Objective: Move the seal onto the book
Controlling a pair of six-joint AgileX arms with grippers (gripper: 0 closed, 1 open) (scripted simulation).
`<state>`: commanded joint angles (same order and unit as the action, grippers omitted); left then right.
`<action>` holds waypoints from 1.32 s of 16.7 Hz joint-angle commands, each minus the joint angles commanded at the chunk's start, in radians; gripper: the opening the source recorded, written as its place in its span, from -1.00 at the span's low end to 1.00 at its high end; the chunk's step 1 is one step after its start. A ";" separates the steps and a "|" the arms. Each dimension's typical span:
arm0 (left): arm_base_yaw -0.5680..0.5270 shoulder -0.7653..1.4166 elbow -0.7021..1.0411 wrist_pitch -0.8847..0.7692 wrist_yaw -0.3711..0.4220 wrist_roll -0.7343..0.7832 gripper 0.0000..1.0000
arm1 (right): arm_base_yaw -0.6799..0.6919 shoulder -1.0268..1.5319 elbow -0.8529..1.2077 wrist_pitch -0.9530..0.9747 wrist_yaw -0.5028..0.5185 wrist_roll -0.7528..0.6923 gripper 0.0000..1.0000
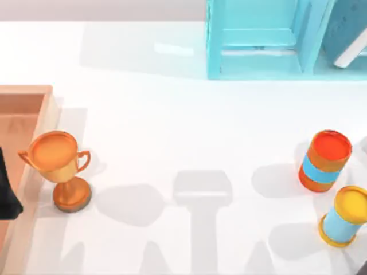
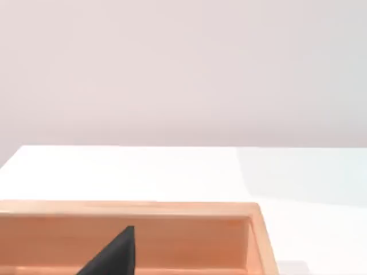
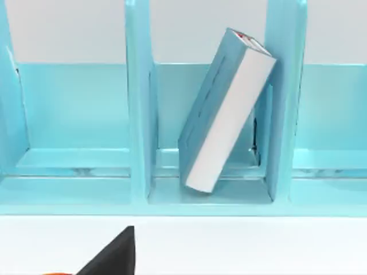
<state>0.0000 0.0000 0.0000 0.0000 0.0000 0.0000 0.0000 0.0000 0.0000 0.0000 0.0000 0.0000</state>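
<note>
**Book tilted in a shelf bay, straight ahead of the right gripper**

- Hidden/cut off: only a dark wedge of the right gripper [image 3: 114, 256] is in frame, so I cannot tell whether it is spread or closed. Same for the left gripper [image 2: 114, 256].
- In the top view the left arm [image 1: 7, 195] is a dark sliver, cut by the left border.
- The book [image 3: 226, 112] stands on its lower corner in one bay of the turquoise shelf [image 3: 137, 114]. Its top leans on a divider and its white page edges face the right gripper.
- The top view crops the book at the right border and shows only a corner.
- Room: bare white table [image 3: 241, 246] lies between the right gripper and the shelf front.
- The wooden tray [image 2: 255, 229] sits just ahead of and below the left gripper, with open table past its far rim.
- Top view adds the trophy [image 1: 57, 169] just beside the tray wall.
- It also shows an orange cylinder [image 1: 325, 160] and a yellow-topped cylinder [image 1: 344, 216] close together near the right edge.
</note>
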 joint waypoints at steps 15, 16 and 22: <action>0.000 0.000 0.000 0.000 0.000 0.000 1.00 | -0.061 0.937 0.342 0.634 0.009 0.155 1.00; 0.000 0.000 0.000 0.000 0.000 0.000 1.00 | -0.062 1.067 0.384 0.706 0.007 0.175 1.00; 0.000 0.000 0.000 0.000 0.000 0.000 1.00 | -0.058 1.780 0.621 1.112 -0.019 0.297 1.00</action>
<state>0.0000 0.0000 0.0000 0.0000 0.0000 0.0000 -0.0579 1.7798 0.6208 1.1120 -0.0193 0.2966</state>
